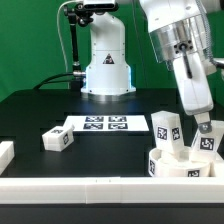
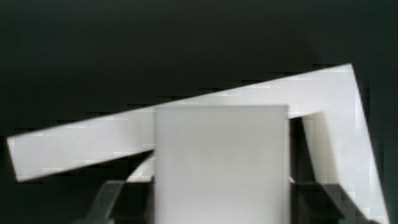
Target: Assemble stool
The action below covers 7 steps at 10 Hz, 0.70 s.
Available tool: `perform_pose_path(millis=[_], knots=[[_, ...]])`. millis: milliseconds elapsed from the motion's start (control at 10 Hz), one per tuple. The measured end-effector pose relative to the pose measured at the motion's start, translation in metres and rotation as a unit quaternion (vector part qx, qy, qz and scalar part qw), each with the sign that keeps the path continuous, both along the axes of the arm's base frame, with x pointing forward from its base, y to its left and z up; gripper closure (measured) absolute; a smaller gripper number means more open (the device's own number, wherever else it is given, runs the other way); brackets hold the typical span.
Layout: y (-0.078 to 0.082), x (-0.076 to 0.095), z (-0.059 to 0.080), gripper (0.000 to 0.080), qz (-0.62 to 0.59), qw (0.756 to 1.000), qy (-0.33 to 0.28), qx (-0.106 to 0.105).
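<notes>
One white blocky plastic leg (image 1: 165,128) is stood on white round seat (image 1: 186,170); second leg (image 1: 207,146) is gripped there by pincer (image 1: 205,130). Third leg (image 1: 58,139) is left, 9 o'clock.

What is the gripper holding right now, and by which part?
A stool leg, its upper end pinched between the fingers of the gripper, upright at the seat.

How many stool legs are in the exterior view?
3. First leg lies on the table at the exterior view's left; second leg stands upright on the seat; third leg is at the seat, in the gripper.
</notes>
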State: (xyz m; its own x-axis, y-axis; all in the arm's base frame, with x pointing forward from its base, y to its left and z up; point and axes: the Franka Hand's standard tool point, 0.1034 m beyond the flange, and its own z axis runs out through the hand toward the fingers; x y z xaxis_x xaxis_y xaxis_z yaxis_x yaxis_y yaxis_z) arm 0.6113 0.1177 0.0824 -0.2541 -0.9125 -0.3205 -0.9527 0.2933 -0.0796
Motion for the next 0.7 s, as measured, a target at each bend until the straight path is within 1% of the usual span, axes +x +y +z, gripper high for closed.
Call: perform_pose_path(millis=[400, 500, 600, 700], knots=[[-0.0008, -0.0005, -0.0013, 0.0462, -0.092, 0.995, 0.027, 0.021], [-0.0005, -0.0005, -0.0014, 0.0462, -0.091, 0.995, 0.026, 0.021], [-0.0001, -0.0007, -0.0014, 0.0345, -0.086, 0.996, 0.025, 0.020], [-0.0008, -0.0014, 0.0009, 0.0201, -0.065, 0.997, 0.025, 0.018]])
